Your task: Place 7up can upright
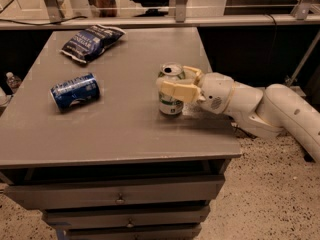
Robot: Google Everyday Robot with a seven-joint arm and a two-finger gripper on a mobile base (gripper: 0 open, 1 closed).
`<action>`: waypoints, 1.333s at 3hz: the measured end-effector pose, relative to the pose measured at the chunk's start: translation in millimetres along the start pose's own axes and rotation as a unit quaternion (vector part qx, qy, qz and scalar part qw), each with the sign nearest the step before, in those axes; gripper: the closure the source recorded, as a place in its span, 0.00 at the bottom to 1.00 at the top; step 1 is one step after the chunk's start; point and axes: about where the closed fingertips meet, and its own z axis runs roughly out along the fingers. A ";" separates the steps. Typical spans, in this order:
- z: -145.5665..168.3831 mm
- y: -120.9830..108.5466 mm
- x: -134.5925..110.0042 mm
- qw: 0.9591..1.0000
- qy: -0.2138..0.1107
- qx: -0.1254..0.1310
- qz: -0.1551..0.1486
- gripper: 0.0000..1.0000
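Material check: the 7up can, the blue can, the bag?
7up can, upright on the table, being released by the gripper: thin metal, likely aluminium, shiny silver top; blue can, on its side: seemingly the same, glossy printed wall; bag: probably plastic film, crinkled, glossy.

Near finger (176,90) of gripper (173,78), letting go of 7up can (170,105) from its right, covers can's mid label; far finger mostly behind can. Arm (280,109), right of can, cut off at frame edge. Bottle (13,80), far left of can, partly behind table (125,134). Bag (90,41) print, back-left of can: unreadable.
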 end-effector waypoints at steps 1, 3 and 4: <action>-1.6 -0.1 5.7 1.000 0.003 0.000 0.005 0.59; -4.2 0.1 9.0 1.000 0.008 0.000 0.006 0.12; -4.8 0.6 8.6 1.000 0.011 0.000 0.005 0.00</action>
